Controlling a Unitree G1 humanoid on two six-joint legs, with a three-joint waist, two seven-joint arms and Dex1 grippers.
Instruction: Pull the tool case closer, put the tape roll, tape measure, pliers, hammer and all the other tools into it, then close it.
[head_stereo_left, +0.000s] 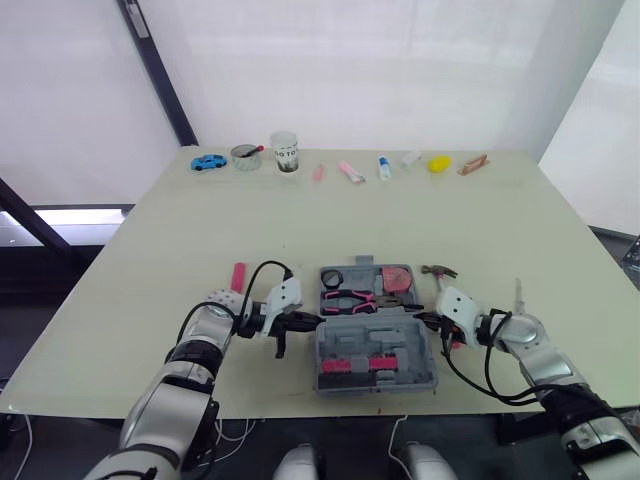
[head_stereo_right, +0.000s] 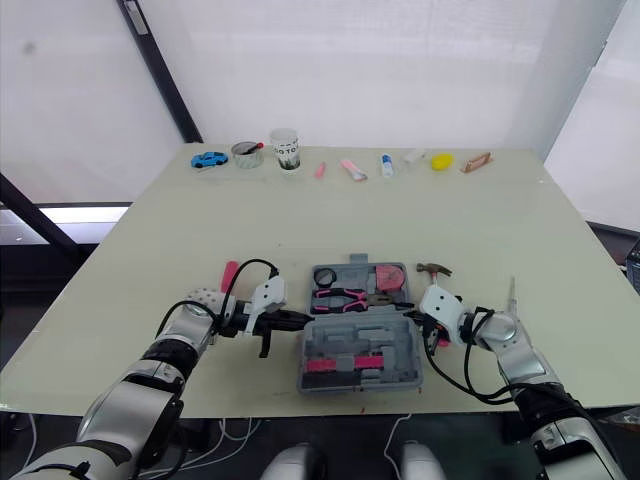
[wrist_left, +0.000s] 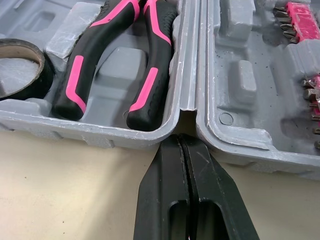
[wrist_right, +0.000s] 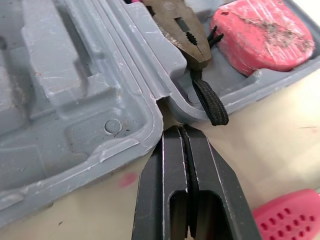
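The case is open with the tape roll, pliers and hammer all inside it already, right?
Not quite. The hammer lies on the table beside the open case; the tape roll and pliers are inside, as the left eye view shows.

You see the gray tool case (head_stereo_left: 376, 336) lying open and flat. Its far half holds the black tape roll (wrist_left: 22, 67), the pink-and-black pliers (wrist_left: 115, 55) and the pink tape measure (wrist_right: 262, 32). The hammer (head_stereo_left: 438, 270) lies just outside, on the right.

Tool case (head_stereo_left: 400, 332) is grey, pliers (wrist_left: 151, 65) pink-and-black, tape measure (wrist_right: 262, 32) pink, tape roll (wrist_left: 32, 90) black, hammer (head_stereo_left: 440, 271) seemingly brown.
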